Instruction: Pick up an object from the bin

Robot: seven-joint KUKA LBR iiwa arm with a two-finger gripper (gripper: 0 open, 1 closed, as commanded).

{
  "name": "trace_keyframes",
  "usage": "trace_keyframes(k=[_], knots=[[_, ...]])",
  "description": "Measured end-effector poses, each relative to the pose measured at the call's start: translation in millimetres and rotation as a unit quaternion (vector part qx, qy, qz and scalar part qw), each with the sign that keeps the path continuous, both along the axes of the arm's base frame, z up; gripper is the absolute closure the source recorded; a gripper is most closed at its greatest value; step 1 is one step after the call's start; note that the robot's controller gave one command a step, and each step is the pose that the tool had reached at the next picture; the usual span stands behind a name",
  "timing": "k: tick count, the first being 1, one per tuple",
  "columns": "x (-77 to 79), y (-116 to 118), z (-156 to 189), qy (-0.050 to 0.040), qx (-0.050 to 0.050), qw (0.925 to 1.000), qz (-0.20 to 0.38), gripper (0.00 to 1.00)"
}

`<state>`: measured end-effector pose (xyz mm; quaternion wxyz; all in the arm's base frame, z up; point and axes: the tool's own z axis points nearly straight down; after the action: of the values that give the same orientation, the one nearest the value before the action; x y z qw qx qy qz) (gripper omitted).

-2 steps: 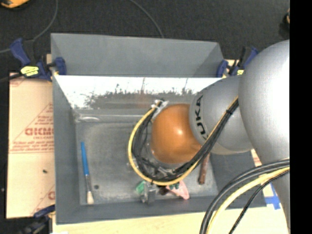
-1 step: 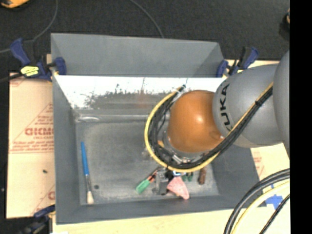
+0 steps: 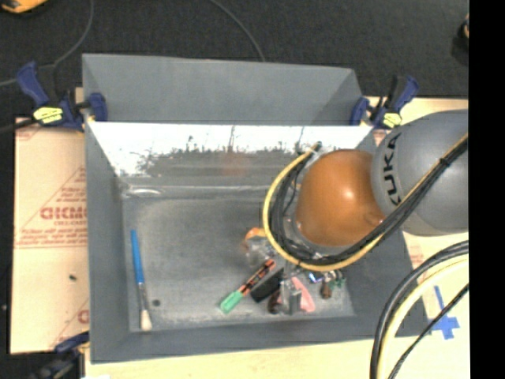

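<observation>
Crowding is being judged the risk: the gripper [image 3: 304, 273], its state not to be told, is being held over a small heap [image 3: 278, 289] at lower centre, where the green-tipped marker [image 3: 243, 290] may be getting dragged along.

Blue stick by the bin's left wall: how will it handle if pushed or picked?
The blue stick looks thin and straight: probably stiff and light. It lies near the left wall, so a push may jam it there. Gripped at one end, it may tilt.

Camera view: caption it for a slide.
Arm above a heap of small things in the grey bin; blue stick lies apart, left.
</observation>
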<state>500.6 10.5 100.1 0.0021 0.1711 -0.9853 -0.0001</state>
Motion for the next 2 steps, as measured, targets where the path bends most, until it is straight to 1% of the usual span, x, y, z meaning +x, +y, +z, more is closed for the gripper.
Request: trace_keyframes(k=[1, 2], knots=[[8.1, -14.5, -30.7, -0.0037, 0.002, 0.9972, -0.074, 0.0], [31.2, 10.3, -29.1, -0.0018, 0.001, 0.9851, 0.172, 1.0]])
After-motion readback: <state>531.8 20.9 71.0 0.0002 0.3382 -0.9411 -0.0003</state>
